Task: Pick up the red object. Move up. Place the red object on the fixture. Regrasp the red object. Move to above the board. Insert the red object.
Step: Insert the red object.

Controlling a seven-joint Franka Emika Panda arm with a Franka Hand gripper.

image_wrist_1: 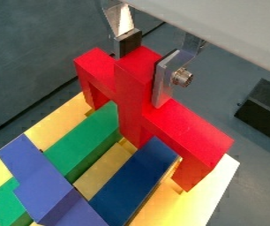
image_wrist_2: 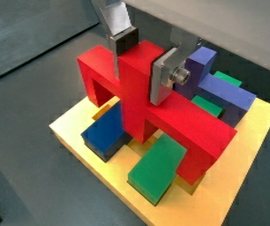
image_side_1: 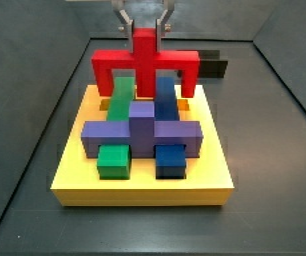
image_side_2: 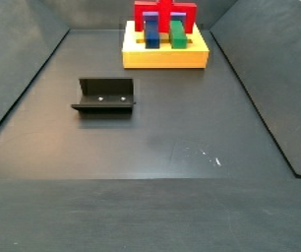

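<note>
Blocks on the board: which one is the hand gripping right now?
The red object, clamped at its upright stem by the hand. It stands over the board; the green, blue and purple blocks sit seated, untouched.

so the non-task stuff: a purple cross-shaped block (image_side_1: 140,132) sits in the middle, with the near ends of a green bar (image_side_1: 112,160) and a blue bar (image_side_1: 171,160) just in front of it, side by side. behind the cross the same green bar (image_side_1: 121,100) and blue bar (image_side_1: 165,100) run back, parallel. everything's on a dark grey floor (image_side_2: 153,187) with low dark walls (image_side_2: 16,79), plus a small pale scuff (image_side_2: 213,157) on the floor.
</note>
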